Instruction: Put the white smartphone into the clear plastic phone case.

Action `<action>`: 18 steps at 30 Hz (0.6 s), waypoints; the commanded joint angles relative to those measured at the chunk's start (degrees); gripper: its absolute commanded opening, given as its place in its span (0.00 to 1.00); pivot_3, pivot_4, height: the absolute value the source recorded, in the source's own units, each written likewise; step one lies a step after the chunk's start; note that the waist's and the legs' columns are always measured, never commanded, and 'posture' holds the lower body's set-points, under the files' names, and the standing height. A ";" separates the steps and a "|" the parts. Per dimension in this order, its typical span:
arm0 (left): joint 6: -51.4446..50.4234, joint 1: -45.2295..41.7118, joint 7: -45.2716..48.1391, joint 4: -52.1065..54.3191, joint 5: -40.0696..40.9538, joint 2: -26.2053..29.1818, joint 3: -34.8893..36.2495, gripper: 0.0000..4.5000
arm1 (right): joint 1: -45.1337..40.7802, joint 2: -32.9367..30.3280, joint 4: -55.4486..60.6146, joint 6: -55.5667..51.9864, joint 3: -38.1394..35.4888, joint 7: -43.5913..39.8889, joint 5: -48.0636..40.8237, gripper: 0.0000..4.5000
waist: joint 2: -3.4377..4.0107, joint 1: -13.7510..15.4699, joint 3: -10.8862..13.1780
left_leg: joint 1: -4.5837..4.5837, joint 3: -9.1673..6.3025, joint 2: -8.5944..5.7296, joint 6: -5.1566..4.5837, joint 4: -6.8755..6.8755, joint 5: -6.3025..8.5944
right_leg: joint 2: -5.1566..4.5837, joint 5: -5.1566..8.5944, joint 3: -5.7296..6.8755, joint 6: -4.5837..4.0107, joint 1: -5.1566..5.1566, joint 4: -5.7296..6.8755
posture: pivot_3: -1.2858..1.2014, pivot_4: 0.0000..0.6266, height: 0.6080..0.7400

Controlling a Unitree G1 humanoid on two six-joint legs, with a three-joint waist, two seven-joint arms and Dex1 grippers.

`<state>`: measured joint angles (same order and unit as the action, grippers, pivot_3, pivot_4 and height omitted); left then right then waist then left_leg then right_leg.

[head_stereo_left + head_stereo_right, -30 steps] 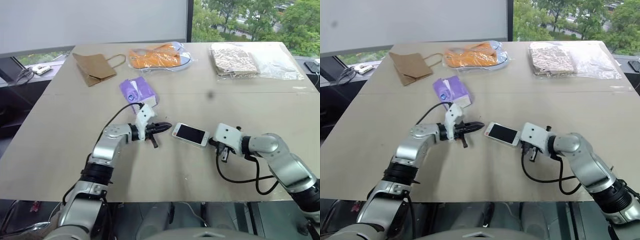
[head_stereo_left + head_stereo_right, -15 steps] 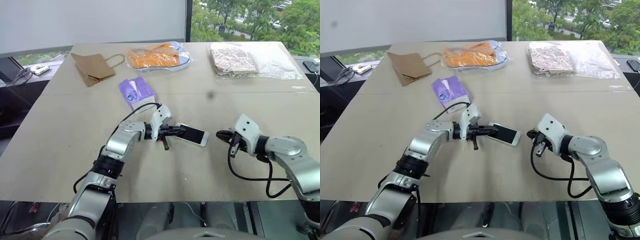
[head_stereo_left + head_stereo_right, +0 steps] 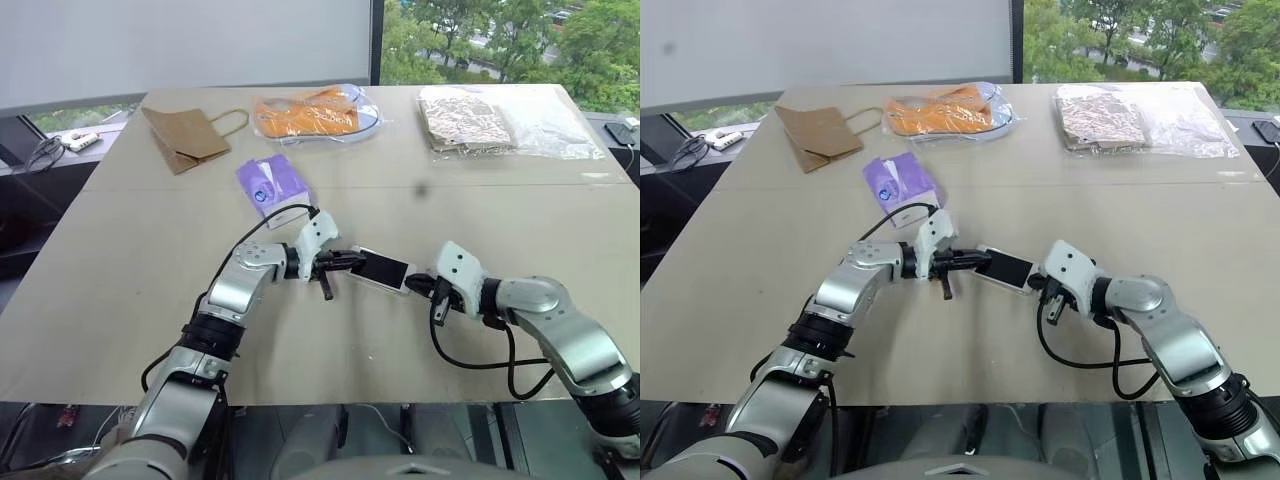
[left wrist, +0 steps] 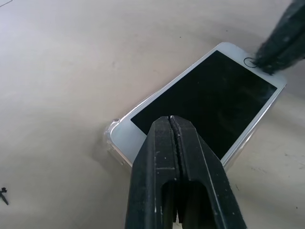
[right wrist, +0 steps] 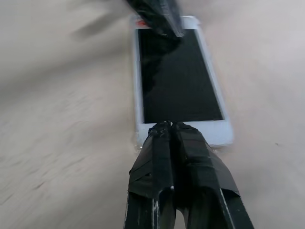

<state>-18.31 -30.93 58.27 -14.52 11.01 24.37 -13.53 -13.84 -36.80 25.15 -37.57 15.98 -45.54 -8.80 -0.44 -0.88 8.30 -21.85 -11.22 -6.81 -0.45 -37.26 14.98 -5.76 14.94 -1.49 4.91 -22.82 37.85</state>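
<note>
Nearest the robot, the right gripper (image 3: 421, 287) points in from the right with its two black fingers pressed together and nothing between them, its tip at the right-hand short end of the white smartphone (image 3: 381, 270). The left gripper (image 3: 352, 259), jaws likewise closed flat on each other and empty, comes in from the opposite side and rests its tip on or just above the left end of the phone, so the two grippers bracket it end to end. That pairing reads as pressing rather than grasping: closed fingertips make narrow pushers, one at each end, likely to seat the phone down into its shell. The phone lies screen-up on the table (image 3: 140, 270), tilted slightly askew, and in the left wrist view a glossy transparent lip of the clear plastic phone case (image 4: 113, 138) shows around its corner, so the phone appears to sit in or on the case already; whether every edge has snapped in cannot be told. Further back lies a purple tissue pack (image 3: 267, 181), and along the far edge a brown paper bag (image 3: 185, 136), an orange bagged item (image 3: 312, 112) and clear plastic bags (image 3: 505, 121), all well apart.
</note>
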 commanded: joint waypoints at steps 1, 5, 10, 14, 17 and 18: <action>-1.77 2.25 -0.44 0.47 -1.31 1.10 -0.54 0.00 | 0.41 -0.85 -4.64 -0.07 3.95 -2.40 1.05 0.01 | -0.07 -0.03 -0.10 | 0.07 0.00 0.00 0.00 0.00 0.00 | 0.00 0.00 0.00 0.00 0.09 -0.02 | 0.52 0.24 1.00; -2.52 2.92 -1.02 1.80 -1.09 1.05 -0.43 0.00 | -2.39 -0.23 -11.49 -0.02 7.02 -3.07 3.27 0.01 | -0.19 -0.16 -0.36 | 0.20 0.03 0.02 -0.01 0.00 0.01 | 0.03 0.00 -0.02 0.01 0.16 -0.01 | 0.52 0.24 1.00; -3.36 3.68 -1.68 3.14 -1.08 1.01 -0.24 0.00 | -5.50 0.77 -19.56 -0.85 10.85 -5.35 4.59 0.01 | -0.35 0.15 -0.93 | 0.35 -0.02 0.04 -0.23 0.02 0.13 | 0.08 0.00 0.02 0.01 0.31 0.01 | 0.52 0.24 1.00; -3.91 4.00 -2.10 3.83 -1.02 1.01 -0.15 0.00 | -5.64 0.69 -21.55 -1.87 12.52 -7.72 4.32 0.01 | -0.42 0.30 -1.12 | 1.18 -0.04 0.04 -0.29 0.20 0.20 | 0.06 0.04 0.04 0.05 1.15 -0.18 | 0.52 0.24 1.00; -3.99 4.25 -2.33 3.98 -1.03 1.16 -0.05 0.00 | -4.98 0.99 -22.69 -1.82 13.50 -8.56 4.55 0.01 | -0.47 0.28 -1.49 | 1.22 -0.05 0.04 -0.33 0.24 0.22 | 0.06 0.16 0.03 0.25 1.17 -0.20 | 0.52 0.24 1.00; -4.02 4.31 -2.39 4.04 -1.03 1.17 -0.05 0.00 | -4.86 1.24 -23.12 -1.66 13.68 -8.58 4.72 0.01 | -0.50 0.30 -1.61 | 1.23 -0.05 0.04 -0.33 0.26 0.22 | 0.06 0.17 0.03 0.25 1.17 -0.20 | 0.52 0.24 1.00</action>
<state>-21.73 -27.09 56.01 -11.28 10.71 24.84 -13.52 -23.38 -34.82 10.12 -35.33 21.99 -52.37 -7.28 -0.94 -0.58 6.69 -20.60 -11.28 -6.77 -0.78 -36.96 15.20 -5.70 15.10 -1.46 5.15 -21.65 37.62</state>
